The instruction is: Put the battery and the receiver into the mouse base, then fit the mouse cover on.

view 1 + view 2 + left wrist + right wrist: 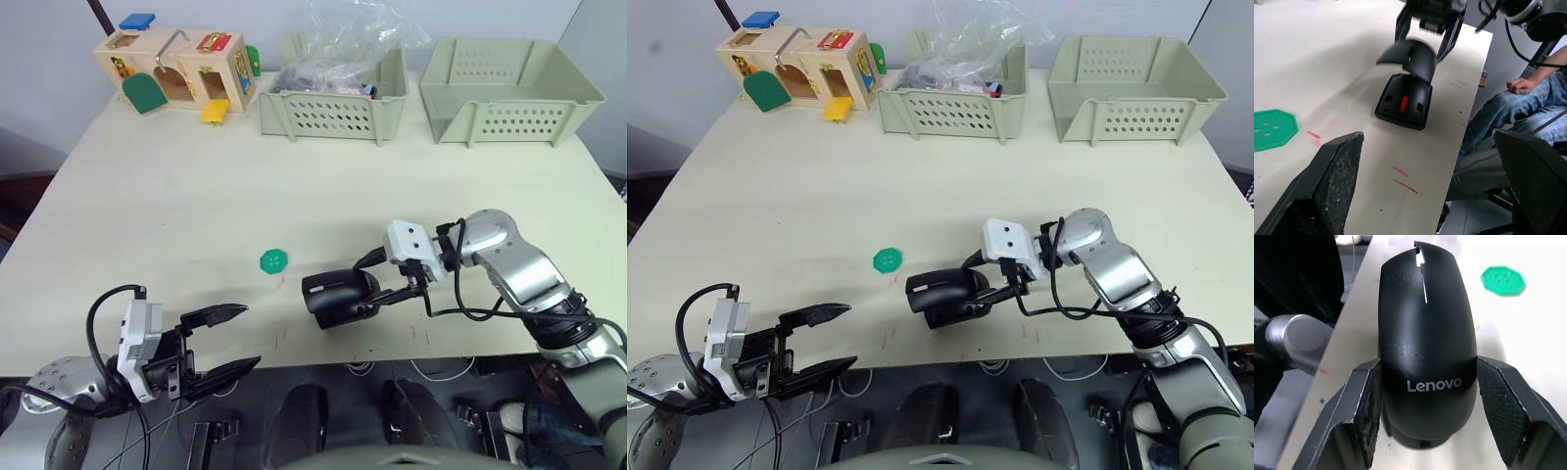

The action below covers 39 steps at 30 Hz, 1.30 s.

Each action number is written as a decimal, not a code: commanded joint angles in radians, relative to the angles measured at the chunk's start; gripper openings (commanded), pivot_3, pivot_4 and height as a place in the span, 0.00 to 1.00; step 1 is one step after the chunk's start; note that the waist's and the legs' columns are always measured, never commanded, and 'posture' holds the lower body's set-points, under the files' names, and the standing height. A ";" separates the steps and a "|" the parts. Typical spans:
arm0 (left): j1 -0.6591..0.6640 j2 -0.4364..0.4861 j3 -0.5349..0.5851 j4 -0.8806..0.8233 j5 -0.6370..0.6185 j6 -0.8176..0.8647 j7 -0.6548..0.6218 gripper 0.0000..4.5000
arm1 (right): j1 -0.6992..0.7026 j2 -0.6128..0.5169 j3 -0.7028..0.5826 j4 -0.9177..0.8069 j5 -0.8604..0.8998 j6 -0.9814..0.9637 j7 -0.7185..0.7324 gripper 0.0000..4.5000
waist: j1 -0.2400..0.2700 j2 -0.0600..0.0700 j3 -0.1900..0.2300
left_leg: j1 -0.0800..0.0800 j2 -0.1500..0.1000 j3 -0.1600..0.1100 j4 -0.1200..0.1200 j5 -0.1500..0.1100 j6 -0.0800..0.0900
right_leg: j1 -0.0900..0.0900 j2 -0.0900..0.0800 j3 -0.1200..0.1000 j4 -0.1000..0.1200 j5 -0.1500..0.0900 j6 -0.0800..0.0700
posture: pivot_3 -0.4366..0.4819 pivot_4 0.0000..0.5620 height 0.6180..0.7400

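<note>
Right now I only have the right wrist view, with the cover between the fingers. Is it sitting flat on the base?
Observer: No. The mouse cover is tilted, its end toward the left arm lifted off the mouse base, leaving the red mark exposed.
Operator: Where is the left arm?
Observer: The left gripper hovers open at the table's near edge, holding nothing.
Operator: Anything lying near the mouse?
Observer: A green disc lies on the table to the mouse's left, touching neither part.
</note>
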 commanded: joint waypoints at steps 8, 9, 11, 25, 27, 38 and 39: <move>0.005 0.005 0.013 -0.037 -0.007 -0.010 -0.004 1.00 | -0.109 -0.041 0.105 -0.087 -0.004 0.230 -0.018 0.53 | -0.001 0.000 0.000 | 0.000 0.000 0.000 0.000 0.000 0.000 | 0.000 0.000 0.000 0.000 0.000 0.000 | 0.48 0.27 1.00; 0.006 0.004 0.013 -0.037 -0.007 -0.011 -0.004 1.00 | -0.114 -0.044 0.116 -0.085 -0.011 0.235 -0.024 0.53 | -0.001 0.000 0.000 | 0.000 0.000 0.000 0.000 0.000 0.000 | 0.000 0.000 0.000 0.000 0.000 0.000 | 0.48 0.27 1.00; 0.007 0.003 0.013 -0.037 -0.007 -0.011 -0.003 1.00 | -0.118 -0.054 0.135 -0.078 -0.030 0.220 -0.030 0.53 | -0.002 0.000 0.000 | 0.000 0.000 0.000 0.000 0.000 0.000 | 0.000 0.000 0.000 0.000 0.000 0.000 | 0.48 0.27 1.00; 0.006 0.002 0.009 -0.041 -0.003 -0.014 0.000 1.00 | -0.121 -0.074 0.185 -0.071 -0.080 0.210 -0.050 0.53 | -0.001 0.000 0.000 | 0.000 0.000 0.000 0.000 0.000 0.000 | 0.000 0.000 0.000 0.000 0.000 0.000 | 0.48 0.27 1.00; 0.007 0.001 0.008 -0.044 -0.003 -0.014 0.001 1.00 | -0.119 -0.081 0.197 -0.077 -0.094 0.210 -0.053 0.53 | -0.001 0.000 0.000 | 0.000 0.000 0.000 0.000 0.000 0.000 | 0.000 0.000 0.000 0.000 0.000 0.000 | 0.48 0.27 1.00; 0.005 -0.004 -0.001 -0.050 0.002 -0.012 0.008 1.00 | -0.127 -0.070 0.223 -0.100 -0.109 0.248 -0.074 0.53 | -0.002 0.000 0.000 | 0.000 0.000 0.000 0.000 0.000 0.000 | 0.000 0.000 0.000 0.000 0.000 0.000 | 0.48 0.27 1.00; 0.003 -0.003 -0.002 -0.050 0.002 -0.011 0.009 1.00 | -0.131 -0.071 0.227 -0.099 -0.112 0.245 -0.075 0.53 | -0.001 0.000 0.000 | 0.000 0.000 0.000 0.000 0.000 0.000 | 0.000 0.000 0.000 0.000 0.000 0.000 | 0.48 0.27 1.00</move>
